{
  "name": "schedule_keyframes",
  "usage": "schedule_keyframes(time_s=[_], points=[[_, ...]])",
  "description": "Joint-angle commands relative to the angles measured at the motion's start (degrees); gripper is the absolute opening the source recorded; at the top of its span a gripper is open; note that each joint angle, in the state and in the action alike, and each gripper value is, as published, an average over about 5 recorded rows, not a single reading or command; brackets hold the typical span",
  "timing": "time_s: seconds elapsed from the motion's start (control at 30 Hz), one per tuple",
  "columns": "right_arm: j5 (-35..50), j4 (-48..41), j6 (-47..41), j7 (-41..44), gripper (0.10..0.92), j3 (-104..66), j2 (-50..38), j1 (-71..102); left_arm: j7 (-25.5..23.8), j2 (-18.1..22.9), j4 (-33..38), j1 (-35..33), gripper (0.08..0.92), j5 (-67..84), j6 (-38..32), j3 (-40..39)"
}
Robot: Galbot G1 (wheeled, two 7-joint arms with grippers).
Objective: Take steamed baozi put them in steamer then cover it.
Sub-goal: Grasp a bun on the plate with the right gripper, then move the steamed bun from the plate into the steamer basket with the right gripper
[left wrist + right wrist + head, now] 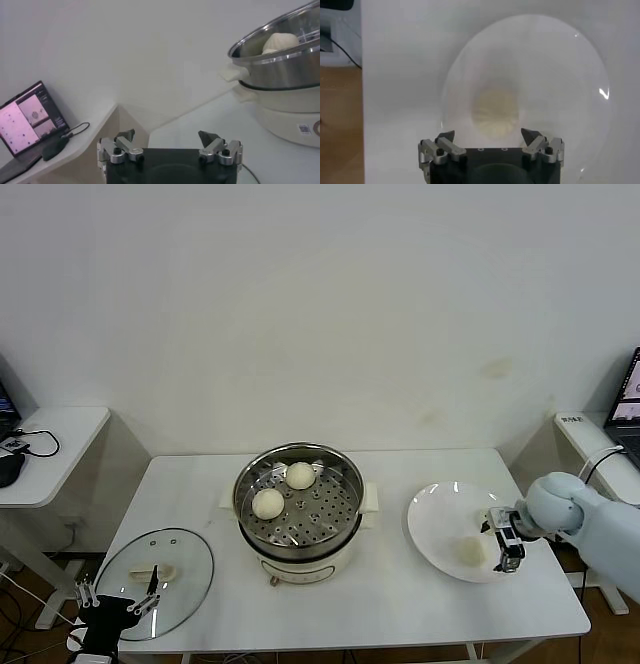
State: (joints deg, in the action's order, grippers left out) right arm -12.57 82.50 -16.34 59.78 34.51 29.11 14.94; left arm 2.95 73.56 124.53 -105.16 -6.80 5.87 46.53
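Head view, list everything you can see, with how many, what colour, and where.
buns: four, cream-white; two in the steamer, two on the plate
steamer: one, steel on white base, table centre
lid: one, clear glass, cream handle, table's left front
plate: one, white, table's right
table: one, white
side desks: two, white, left and right
laptops: two, dark, left and right desks
left claw: open, over the lid
right claw: open, beside the plate's buns

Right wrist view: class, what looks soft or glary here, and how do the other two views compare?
Right wrist view: the bun and plate look soft, small glints on the rim. Head view: evenly lit, sharp; pot shiny. Left wrist view: pot wall reflects brightly.
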Motion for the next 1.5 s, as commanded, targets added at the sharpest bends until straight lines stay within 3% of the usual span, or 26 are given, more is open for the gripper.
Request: schedule_keyframes(time_s=[0.03, 0.2, 0.67, 1.17, 1.5], points=[[-1.10, -3.90, -0.09, -0.88, 0.819, -1.89, 3.94, 2.21, -0.04, -0.07, -0.10, 0.03, 0.823, -0.04, 0.03, 0.07], [-1.09, -4.25, -0.56, -0.82, 0.797, -1.84, 4.88, 2.35, -0.05, -0.07, -0.29, 0.13, 0.823, -0.05, 0.03, 0.10], [-0.08, -3.58, -0.95, 2.46, 0.624, -0.10, 4.00, -1.55, 0.04, 0.10, -0.09, 0.00, 0.823, -0.04, -0.07, 0.06], [9.52, 0.72, -1.64, 5.26, 0.611, 8.90, -0.70, -23.96, 0.14, -0.19, -0.05, 0.44, 0.823, 0.02, -0.25, -0.51], [18.57, 0.58, -2.28, 5.22, 0.618, 21.82, 7.18, -46.86, 0.06, -1.01, 0.11, 0.95, 0.823, 0.23, -0.20, -0.95]])
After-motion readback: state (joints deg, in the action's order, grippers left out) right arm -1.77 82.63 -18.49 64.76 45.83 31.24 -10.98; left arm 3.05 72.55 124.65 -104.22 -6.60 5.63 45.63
